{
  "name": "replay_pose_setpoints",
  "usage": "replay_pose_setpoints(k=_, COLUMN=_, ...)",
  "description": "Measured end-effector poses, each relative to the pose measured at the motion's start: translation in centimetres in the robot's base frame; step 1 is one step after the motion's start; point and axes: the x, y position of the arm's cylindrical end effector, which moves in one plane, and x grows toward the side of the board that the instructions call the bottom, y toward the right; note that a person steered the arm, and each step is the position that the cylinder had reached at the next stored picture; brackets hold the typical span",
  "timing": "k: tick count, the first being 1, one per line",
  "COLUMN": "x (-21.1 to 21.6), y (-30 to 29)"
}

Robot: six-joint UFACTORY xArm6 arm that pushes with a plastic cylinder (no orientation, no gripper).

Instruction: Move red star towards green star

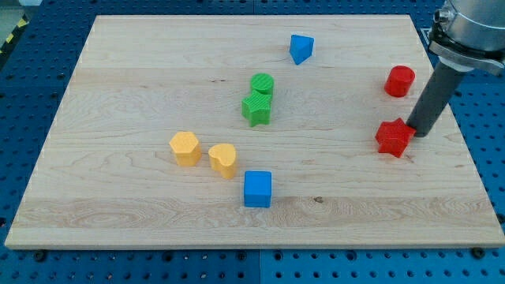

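Note:
The red star (392, 137) lies on the wooden board (142, 95) at the view's right. My tip (416, 132) touches its right side. The green star (256, 109) sits near the board's middle, well to the left of the red star and slightly higher in the view. A green cylinder (262, 83) stands right behind the green star, touching it.
A red cylinder (399, 80) stands above the red star. A blue wedge-like block (301, 48) is near the top. A yellow hexagon (185, 147), a yellow block (223, 160) and a blue cube (257, 188) lie at the lower left of centre.

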Motion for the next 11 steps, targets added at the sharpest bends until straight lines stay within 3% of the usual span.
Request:
replay_pose_setpoints(k=2, x=0.0, y=0.1)
replay_pose_setpoints(k=6, x=4.3, y=5.2)
replay_pose_setpoints(k=8, x=4.6, y=0.7)
replay_pose_setpoints(k=11, x=4.4, y=-0.7)
